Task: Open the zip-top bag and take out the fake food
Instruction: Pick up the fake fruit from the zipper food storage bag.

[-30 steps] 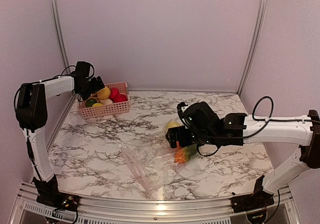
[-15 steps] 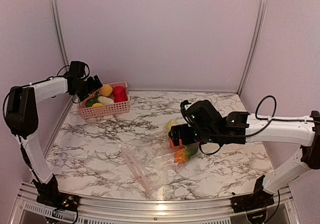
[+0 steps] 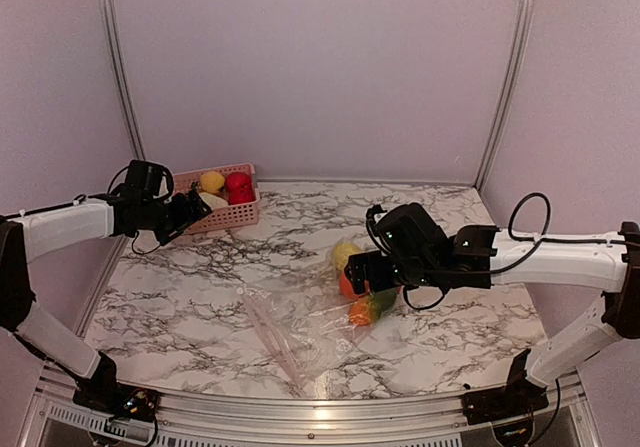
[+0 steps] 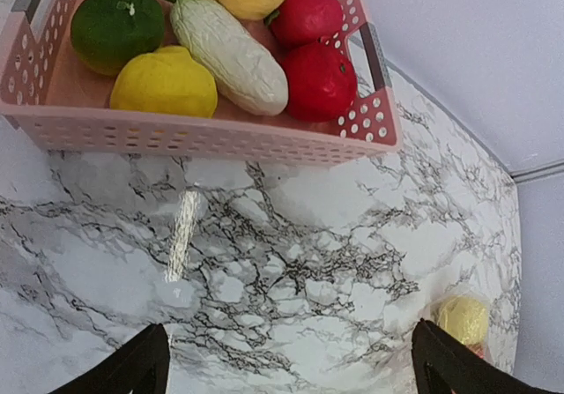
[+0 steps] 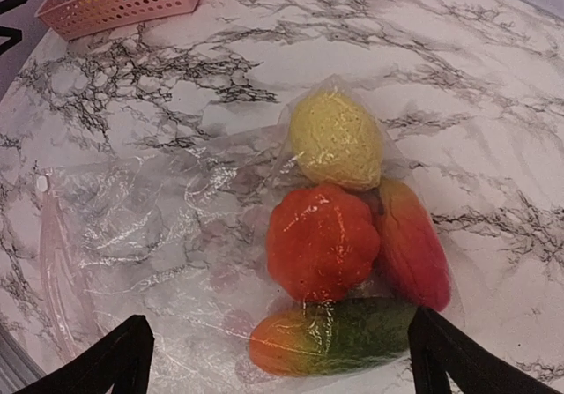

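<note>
**Removal step in hand: four pieces lie in the bag, both pincers empty**

The task is judged to be partly done. The right pincer (image 5: 282, 359) is held spread and empty directly above the zip-top bag (image 5: 167, 226), which lies flat on the marbled worktop (image 3: 440, 337). Four pieces of the fake food are seen through the film just beneath the fingertips:

- a knobbly yellow piece (image 5: 335, 138)
- a ribbed, pumpkin-like red-orange piece (image 5: 322, 240)
- a smooth, elongated red piece (image 5: 410, 249)
- a long green-and-orange piece (image 5: 335, 345), nearest the pincer

All four are packed together, touching one another. The bag is thin, clear and heavily crinkled, with bright glare. A faint pinkish zip strip (image 5: 51, 262) runs along the end farthest from the food, off to one side of the pincer. Whether that strip is parted cannot be told.

The left pincer (image 4: 291, 367) is likewise spread and empty. It is held over bare worktop just short of the pink perforated basket (image 4: 203, 134), which lies ahead of its fingertips. In the basket are a round green piece (image 4: 115, 26), two yellow ones (image 4: 165, 83), a cream ridged one (image 4: 229, 55) and two glossy red ones (image 4: 319, 81).

For the next move, the slack film would need to be pinned or lifted near the mouth while one piece is drawn out. The film is slippery and may be pinched together with the hard, rounded plastic.
</note>
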You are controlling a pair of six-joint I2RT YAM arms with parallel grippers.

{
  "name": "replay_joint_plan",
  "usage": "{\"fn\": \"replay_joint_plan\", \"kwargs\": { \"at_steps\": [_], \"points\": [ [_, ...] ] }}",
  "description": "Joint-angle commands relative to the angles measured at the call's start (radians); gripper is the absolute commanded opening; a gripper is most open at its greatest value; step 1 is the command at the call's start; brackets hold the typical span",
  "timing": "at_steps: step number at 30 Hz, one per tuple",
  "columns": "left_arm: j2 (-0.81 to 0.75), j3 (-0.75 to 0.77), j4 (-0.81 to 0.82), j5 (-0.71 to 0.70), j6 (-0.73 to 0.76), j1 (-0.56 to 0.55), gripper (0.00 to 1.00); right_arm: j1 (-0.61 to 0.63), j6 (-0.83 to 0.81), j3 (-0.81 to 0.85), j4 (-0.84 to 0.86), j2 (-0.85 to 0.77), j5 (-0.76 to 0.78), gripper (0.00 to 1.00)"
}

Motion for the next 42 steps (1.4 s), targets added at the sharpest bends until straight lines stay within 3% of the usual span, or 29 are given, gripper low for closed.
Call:
{"fn": "replay_joint_plan", "kwargs": {
  "at_steps": [1, 9, 15, 20, 28, 42],
  "points": [
    [-0.11, -0.129, 0.046, 0.031, -0.015, -0.077, 0.98, -0.019, 0.004, -0.019, 0.012, -0.026, -0.01, 0.98],
    [-0.253, -0.377, 0.102, 0.036, -0.109, -0.251, 0.91, -0.03, 0.031, -0.063, 0.017, -0.032, -0.014, 0.88],
    [-0.364, -0.536, 0.149, 0.03, -0.193, -0.344, 0.63, -0.034, 0.038, -0.082, 0.018, -0.031, -0.015, 0.86],
    [-0.393, -0.632, 0.239, 0.035, -0.275, -0.436, 0.48, -0.036, 0.039, -0.087, 0.023, -0.02, -0.015, 0.86],
    [-0.377, -0.676, 0.353, 0.019, -0.373, -0.563, 0.35, -0.038, 0.035, -0.076, 0.03, 0.005, -0.021, 0.85],
    [-0.137, -0.608, 0.564, 0.029, -0.438, -0.7, 0.2, -0.038, 0.035, -0.066, 0.007, 0.02, -0.017, 0.85]
  ]
}}
